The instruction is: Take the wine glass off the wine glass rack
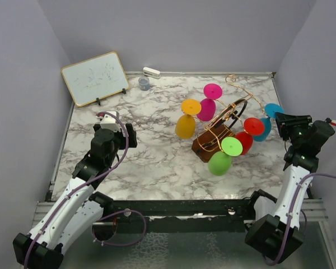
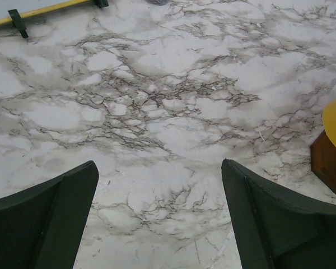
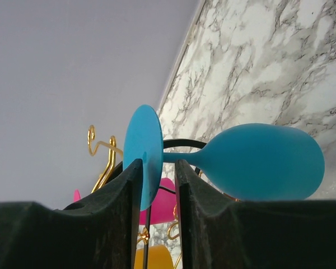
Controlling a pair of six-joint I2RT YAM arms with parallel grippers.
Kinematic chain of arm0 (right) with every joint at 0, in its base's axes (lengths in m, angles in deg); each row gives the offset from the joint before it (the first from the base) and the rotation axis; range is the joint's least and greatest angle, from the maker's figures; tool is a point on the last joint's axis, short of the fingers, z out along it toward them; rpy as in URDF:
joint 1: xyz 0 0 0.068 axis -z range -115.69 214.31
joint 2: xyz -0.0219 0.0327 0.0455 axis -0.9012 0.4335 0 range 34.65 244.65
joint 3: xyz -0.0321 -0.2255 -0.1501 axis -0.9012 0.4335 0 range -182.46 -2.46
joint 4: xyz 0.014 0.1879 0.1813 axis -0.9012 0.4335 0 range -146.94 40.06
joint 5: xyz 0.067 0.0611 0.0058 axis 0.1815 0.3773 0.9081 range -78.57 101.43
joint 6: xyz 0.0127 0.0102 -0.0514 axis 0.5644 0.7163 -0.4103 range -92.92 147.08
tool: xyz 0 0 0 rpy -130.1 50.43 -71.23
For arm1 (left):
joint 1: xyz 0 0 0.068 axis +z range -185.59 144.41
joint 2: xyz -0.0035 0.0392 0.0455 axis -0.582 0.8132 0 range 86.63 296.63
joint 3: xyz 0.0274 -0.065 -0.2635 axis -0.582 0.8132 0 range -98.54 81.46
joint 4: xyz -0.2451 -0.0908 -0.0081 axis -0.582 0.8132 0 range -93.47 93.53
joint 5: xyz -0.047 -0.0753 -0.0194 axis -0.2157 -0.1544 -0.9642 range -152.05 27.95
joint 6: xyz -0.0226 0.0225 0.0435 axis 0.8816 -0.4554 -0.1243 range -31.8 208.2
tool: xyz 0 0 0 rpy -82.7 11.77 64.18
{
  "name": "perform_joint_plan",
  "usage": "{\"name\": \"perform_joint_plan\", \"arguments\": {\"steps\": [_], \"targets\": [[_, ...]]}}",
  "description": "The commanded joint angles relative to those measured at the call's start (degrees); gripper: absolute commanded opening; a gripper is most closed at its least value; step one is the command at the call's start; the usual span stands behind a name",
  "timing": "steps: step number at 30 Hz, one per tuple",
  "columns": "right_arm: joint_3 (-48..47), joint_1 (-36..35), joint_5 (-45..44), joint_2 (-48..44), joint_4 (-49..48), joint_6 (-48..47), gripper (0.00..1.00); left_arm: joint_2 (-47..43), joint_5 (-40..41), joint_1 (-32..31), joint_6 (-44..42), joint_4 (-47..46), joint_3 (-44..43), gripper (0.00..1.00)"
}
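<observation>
Marble tabletop point(image 1: 157, 162) held the wine glass rack point(image 1: 203, 147). The blue wine glass point(image 3: 263, 162) hung at its right end, foot disc between the right gripper's point(image 3: 158, 168) narrowed jaws, stem crossing them sideways; clamping unclear. The left gripper point(image 2: 158, 168) gaped empty, well apart.

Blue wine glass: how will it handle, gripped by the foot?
Matte, opaque look suggests plastic: the blue wine glass is probably light, not brittle. Its thin foot disc may pivot in the jaws. Round bowl would likely roll if laid down.
</observation>
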Motion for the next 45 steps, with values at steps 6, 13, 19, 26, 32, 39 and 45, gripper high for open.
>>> {"name": "perform_joint_plan", "arguments": {"steps": [6, 13, 19, 26, 32, 39, 45], "targets": [[-0.9, -0.2, 1.5, -0.8, -3.0, 1.1, 0.16, -0.4, 0.9, -0.3, -0.7, -0.7, -0.8, 0.94], [0.1, -0.2, 2.7, -0.8, -4.8, 2.3, 0.02, -0.6, 0.7, -0.3, -0.7, -0.7, -0.7, 0.94], [0.2, -0.2, 3.6, -1.7, -5.6, 4.3, 0.01, -0.5, 0.8, -0.3, -0.6, -0.7, -0.7, 0.94], [0.7, -0.2, 3.2, -4.5, -3.6, 7.0, 0.01, -0.4, 0.6, -0.3, -0.6, -0.7, -0.6, 0.94], [1.0, -0.2, 1.9, -7.5, -0.7, 7.1, 0.01, -0.4, 0.2, -0.3, -0.6, -0.7, -0.6, 0.94], [0.7, -0.2, 3.7, -8.5, 1.0, 6.2, 0.01, -0.4, -0.4, -0.3, -0.4, -0.8, -0.5, 0.94], [0.1, -0.2, 9.0, -3.9, -3.5, 4.9, 0.01, -0.6, -0.5, -0.3, -0.4, -0.9, -0.5, 0.94]]}}
